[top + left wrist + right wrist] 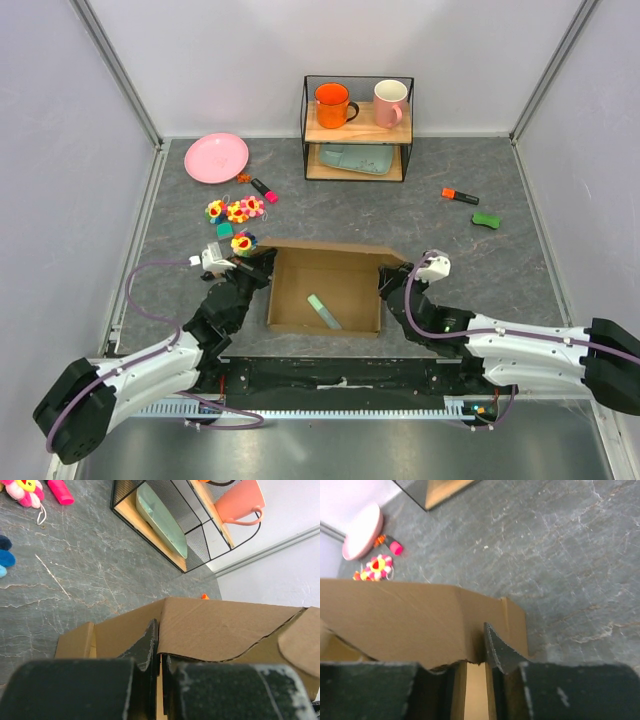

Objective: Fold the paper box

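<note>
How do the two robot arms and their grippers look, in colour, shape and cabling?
Both the left arm and the right arm have white links between black joints and bulky black shoulders. A purple cable loops along each. Each wrist carries a small white camera block. The fingers are black, flat and rough-textured.

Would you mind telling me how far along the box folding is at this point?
Done: the paper box stands erected, walls up, a pale green item inside. In hand: the left pincer is pinched on its left wall; the right pincer straddles the right wall, grip unclear. Left: the top is open, not closed.
</note>
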You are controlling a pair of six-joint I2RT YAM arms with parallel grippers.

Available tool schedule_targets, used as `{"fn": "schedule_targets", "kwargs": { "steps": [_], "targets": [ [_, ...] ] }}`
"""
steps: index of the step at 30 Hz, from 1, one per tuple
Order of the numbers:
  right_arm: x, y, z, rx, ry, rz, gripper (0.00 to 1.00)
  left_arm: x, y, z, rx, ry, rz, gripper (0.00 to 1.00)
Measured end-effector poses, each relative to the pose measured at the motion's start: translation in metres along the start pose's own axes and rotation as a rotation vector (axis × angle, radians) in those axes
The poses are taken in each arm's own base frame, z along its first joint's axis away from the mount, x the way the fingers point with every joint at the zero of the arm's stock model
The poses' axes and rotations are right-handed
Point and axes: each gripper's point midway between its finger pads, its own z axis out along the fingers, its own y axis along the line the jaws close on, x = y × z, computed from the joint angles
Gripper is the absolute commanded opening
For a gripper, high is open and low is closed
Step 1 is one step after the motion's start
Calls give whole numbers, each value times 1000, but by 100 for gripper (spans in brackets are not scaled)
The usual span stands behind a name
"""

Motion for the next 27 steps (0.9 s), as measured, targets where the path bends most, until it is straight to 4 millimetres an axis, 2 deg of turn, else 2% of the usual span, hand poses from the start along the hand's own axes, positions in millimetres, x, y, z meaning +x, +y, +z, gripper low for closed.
{"fn": "schedule_targets", "kwargs": {
  "steps": [4,12,20,27],
  "targets": [
    [7,-9,-6,10,47,-56,28,0,-1,-4,11,4,20,2],
    [8,-19,-12,15,73,-131,18,1,-2,-6,25,14,63,2],
    [8,-16,-5,13,31,-198,14,3,-2,0,32,0,102,2],
    [8,-13,9,35,-40,-313,10,3,0,8,47,-27,223,2]
  ]
}}
